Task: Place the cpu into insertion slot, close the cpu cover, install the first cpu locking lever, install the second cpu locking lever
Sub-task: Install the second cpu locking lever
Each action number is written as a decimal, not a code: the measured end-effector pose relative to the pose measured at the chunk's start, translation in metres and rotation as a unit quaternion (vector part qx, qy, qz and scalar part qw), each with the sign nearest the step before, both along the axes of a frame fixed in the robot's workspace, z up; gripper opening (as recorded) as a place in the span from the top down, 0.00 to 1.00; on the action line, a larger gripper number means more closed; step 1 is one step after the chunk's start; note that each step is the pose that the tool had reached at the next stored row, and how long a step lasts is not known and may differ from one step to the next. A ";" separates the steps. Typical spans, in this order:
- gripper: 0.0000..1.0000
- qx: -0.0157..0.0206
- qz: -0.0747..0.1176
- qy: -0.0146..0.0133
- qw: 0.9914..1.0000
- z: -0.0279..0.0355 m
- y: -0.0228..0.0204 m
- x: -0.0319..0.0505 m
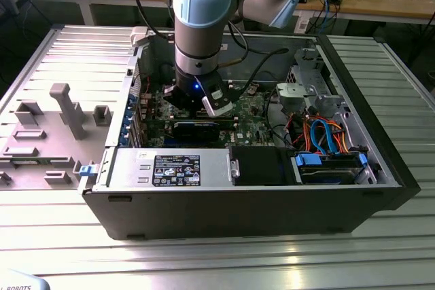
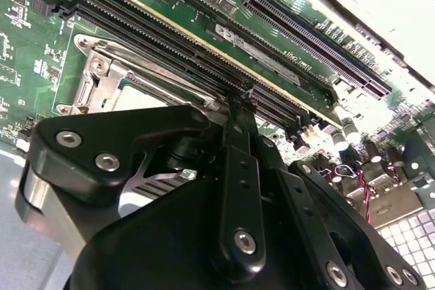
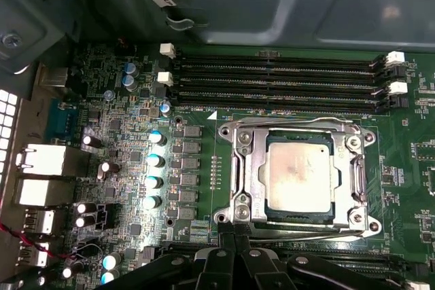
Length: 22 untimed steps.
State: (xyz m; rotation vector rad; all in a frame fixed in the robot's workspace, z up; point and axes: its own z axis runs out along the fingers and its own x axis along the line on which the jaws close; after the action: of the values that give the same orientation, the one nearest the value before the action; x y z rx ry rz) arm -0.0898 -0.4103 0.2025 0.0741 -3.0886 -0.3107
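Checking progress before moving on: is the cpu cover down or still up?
Down: in the first wrist view the cpu cover lies flat, framing the cpu.

The gripper (image 3: 234, 232) hangs low inside the open computer case (image 1: 380, 188), its tips at the rim of the insertion slot (image 3: 297, 176) — in the first wrist view the room straight above the cpu cover (image 3: 248, 168) and cpu (image 3: 299, 174) is free. Two opposite sides of the socket are hemmed by the long memory slots (image 3: 279, 85). In the exterior view a black card (image 1: 196, 129) lies just beside the arm, and the power supply box (image 1: 170, 168) (with the drive bay (image 1: 329, 166)) walls the near edge.
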 end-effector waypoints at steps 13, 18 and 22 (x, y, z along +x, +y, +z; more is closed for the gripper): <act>0.89 0.012 0.000 0.000 1.000 -0.0010 -0.0001 -0.0021; 0.89 0.016 0.000 0.000 1.000 -0.0011 0.0001 -0.0027; 0.89 0.010 0.000 0.000 1.000 0.0029 0.0001 -0.0027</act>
State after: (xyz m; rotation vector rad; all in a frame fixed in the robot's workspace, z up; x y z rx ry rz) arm -0.0925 -0.4102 0.2055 0.0744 -3.0858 -0.3422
